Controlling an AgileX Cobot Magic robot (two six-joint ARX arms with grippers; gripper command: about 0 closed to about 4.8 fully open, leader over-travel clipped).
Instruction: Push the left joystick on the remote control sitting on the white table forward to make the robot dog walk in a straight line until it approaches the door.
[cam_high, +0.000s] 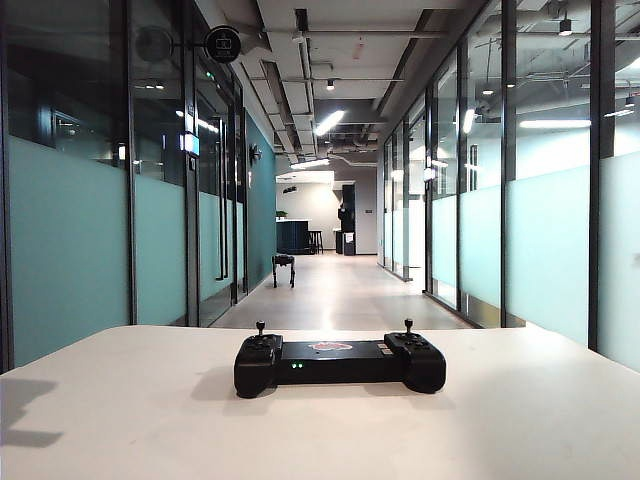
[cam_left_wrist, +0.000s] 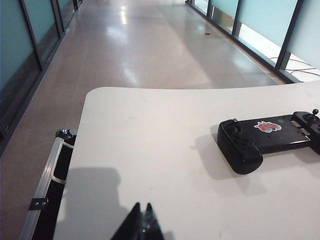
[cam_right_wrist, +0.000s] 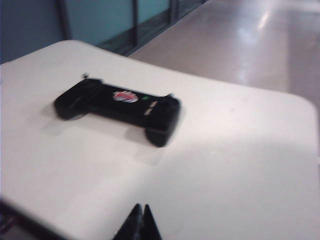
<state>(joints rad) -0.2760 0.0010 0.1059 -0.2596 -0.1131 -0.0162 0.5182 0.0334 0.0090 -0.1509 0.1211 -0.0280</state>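
Note:
The black remote control (cam_high: 340, 362) lies flat on the white table (cam_high: 150, 430), green lights lit and a reddish logo on top. Its left joystick (cam_high: 260, 327) stands upright with nothing touching it, matched by the right stick (cam_high: 408, 325). The robot dog (cam_high: 284, 268) stands far down the corridor by the left glass wall. Which door is meant I cannot tell. Neither gripper shows in the exterior view. My left gripper (cam_left_wrist: 142, 206) is shut and empty over bare table, well short of the remote control (cam_left_wrist: 270, 137). My right gripper (cam_right_wrist: 140, 206) is shut and empty, back from the remote control (cam_right_wrist: 120, 105).
A black case with an aluminium edge (cam_left_wrist: 47, 185) stands beside the table on the left arm's side. Frosted glass walls (cam_high: 70, 240) line both sides of the corridor floor (cam_high: 340, 295). An arm's shadow (cam_high: 25, 410) falls on the table's left part.

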